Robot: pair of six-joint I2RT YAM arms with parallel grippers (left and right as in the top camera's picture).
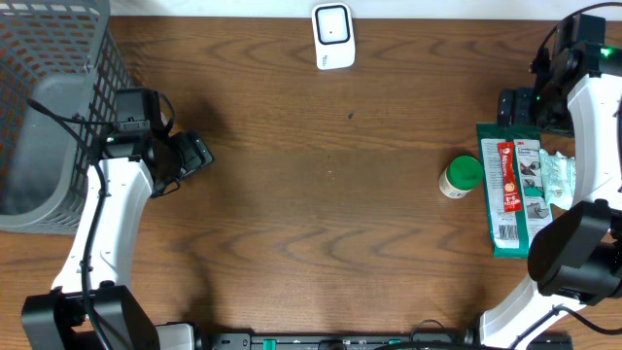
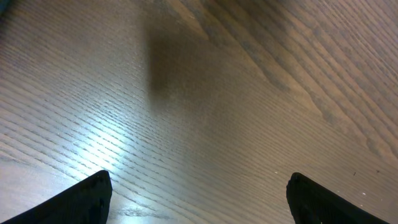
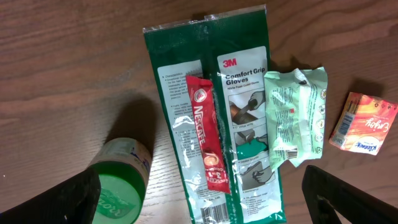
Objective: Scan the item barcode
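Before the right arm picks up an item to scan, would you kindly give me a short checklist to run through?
1. Right gripper open and empty: ok.
2. Left gripper open, holding nothing: ok.
3. Nescafe stick free to pick, lying on top of the 3M gloves pack: ok.
4. Scanner in view, nothing in front of it: ok.
5. Which side of the stick carries the barcode: cannot tell.
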